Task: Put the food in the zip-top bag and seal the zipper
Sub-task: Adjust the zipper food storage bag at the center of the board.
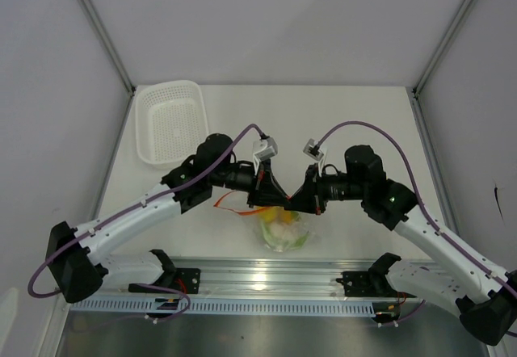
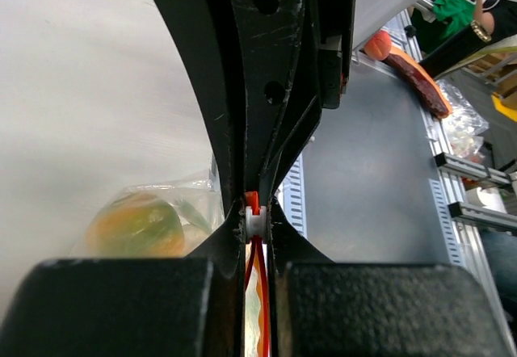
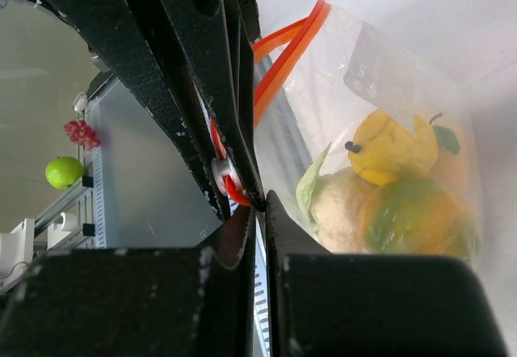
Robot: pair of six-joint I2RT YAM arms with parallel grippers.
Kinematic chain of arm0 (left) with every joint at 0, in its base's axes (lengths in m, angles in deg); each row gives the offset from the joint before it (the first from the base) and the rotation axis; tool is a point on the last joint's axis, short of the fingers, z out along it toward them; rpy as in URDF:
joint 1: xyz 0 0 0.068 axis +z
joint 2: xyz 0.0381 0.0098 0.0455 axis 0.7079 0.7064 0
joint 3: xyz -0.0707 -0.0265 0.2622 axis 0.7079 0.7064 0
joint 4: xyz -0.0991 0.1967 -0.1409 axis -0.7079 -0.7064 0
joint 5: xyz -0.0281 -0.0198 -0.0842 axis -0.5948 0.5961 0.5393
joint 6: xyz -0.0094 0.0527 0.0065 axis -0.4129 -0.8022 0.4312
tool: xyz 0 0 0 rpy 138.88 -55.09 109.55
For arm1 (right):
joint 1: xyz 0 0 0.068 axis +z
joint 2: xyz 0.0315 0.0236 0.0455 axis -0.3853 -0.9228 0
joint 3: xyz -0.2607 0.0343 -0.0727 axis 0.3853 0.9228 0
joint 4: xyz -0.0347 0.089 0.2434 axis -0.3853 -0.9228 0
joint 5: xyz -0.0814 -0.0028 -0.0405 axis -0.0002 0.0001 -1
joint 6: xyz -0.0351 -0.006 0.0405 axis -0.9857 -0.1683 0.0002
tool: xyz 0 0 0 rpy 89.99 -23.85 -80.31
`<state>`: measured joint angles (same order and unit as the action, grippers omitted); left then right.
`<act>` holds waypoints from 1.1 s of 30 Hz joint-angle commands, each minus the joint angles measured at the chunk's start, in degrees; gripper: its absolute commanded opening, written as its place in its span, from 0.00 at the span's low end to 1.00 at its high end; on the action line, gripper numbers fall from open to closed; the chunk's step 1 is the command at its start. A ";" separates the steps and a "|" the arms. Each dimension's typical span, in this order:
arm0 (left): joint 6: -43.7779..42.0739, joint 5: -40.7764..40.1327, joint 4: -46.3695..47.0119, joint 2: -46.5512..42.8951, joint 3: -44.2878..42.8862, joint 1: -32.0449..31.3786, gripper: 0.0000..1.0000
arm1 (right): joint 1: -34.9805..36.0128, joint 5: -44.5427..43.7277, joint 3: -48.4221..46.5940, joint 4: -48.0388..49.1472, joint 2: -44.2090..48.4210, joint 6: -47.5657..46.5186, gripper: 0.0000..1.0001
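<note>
The clear zip-top bag point(image 1: 283, 232) hangs between my two grippers just above the table's near edge. It holds the food: a yellow pear point(image 3: 388, 151), a white cauliflower piece point(image 3: 343, 203) and a yellow-green and orange fruit point(image 3: 412, 216). My left gripper point(image 1: 266, 191) is shut on the white slider point(image 2: 254, 224) of the orange-red zipper point(image 2: 260, 308). My right gripper point(image 1: 295, 198) faces it tip to tip and is shut on the bag's mouth edge point(image 3: 262, 199) beside the slider point(image 3: 222, 175). A loose end of the zipper strip point(image 1: 230, 203) trails left. The bag also shows in the left wrist view point(image 2: 137, 224).
A white mesh basket point(image 1: 170, 123) stands at the table's back left. A metal rail point(image 1: 258, 280) with the arm bases runs along the near edge, right below the bag. White walls close in the table on three sides.
</note>
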<state>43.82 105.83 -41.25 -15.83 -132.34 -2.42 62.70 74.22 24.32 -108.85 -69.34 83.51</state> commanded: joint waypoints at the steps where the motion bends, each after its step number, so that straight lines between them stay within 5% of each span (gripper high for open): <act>1: 1.60 0.03 2.34 1.95 -3.29 0.81 0.01 | 2.33 4.46 -0.41 7.77 0.28 1.44 0.00; 7: 2.57 -0.05 -0.03 4.32 -5.22 1.17 0.01 | 5.31 0.26 3.09 14.69 1.07 5.12 0.00; 14: 1.70 -4.34 -6.00 6.34 -7.86 1.52 0.01 | 9.54 -26.61 4.25 13.93 6.16 6.89 0.00; 23: 2.22 -3.39 -8.38 8.72 -9.71 2.04 0.01 | 10.51 -48.00 5.03 10.85 10.38 9.35 0.00; 30: 1.17 -2.87 -9.52 9.59 -9.80 2.39 0.01 | 10.51 -48.72 6.97 11.64 13.55 9.88 0.00; 33: 1.52 -1.11 -8.56 9.77 -9.80 2.48 0.01 | 9.20 -40.50 7.23 11.11 13.12 6.12 0.00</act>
<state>45.59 102.44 -50.23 -6.19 -140.51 -0.17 72.95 29.63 30.94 -100.63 -55.99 92.27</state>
